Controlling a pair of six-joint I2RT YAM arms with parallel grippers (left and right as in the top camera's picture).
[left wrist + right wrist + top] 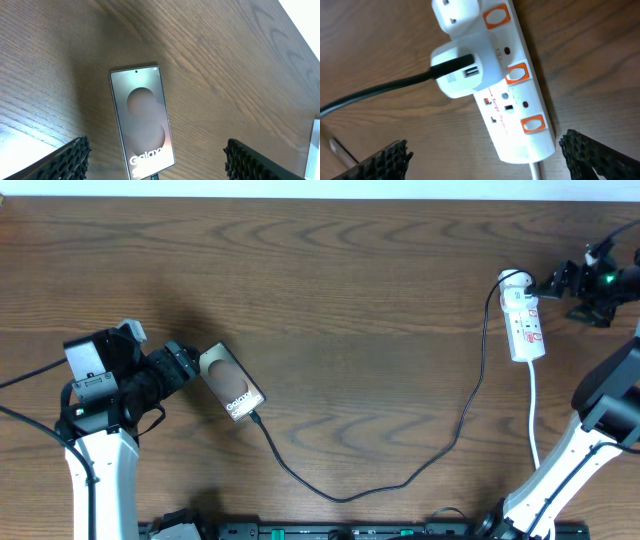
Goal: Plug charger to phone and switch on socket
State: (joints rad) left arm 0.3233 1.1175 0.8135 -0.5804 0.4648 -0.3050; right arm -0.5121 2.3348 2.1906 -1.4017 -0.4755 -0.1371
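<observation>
Am seeing left pincer (188, 366) hovering just beside phone (142, 125), jaws spread wide, gripping nothing. Phone lying flat at left of wooden surface (350, 280), white lettering facing up. Charger (340, 496) looping toward near edge, one end meeting phone's near end, other climbing to white adapter (462, 70) sitting in socket (523, 320) at far right. Right pincer (548, 282) hanging over socket, jaws standing wide, holding nothing. Orange-red switches (516, 74) showing beside outlets.
</observation>
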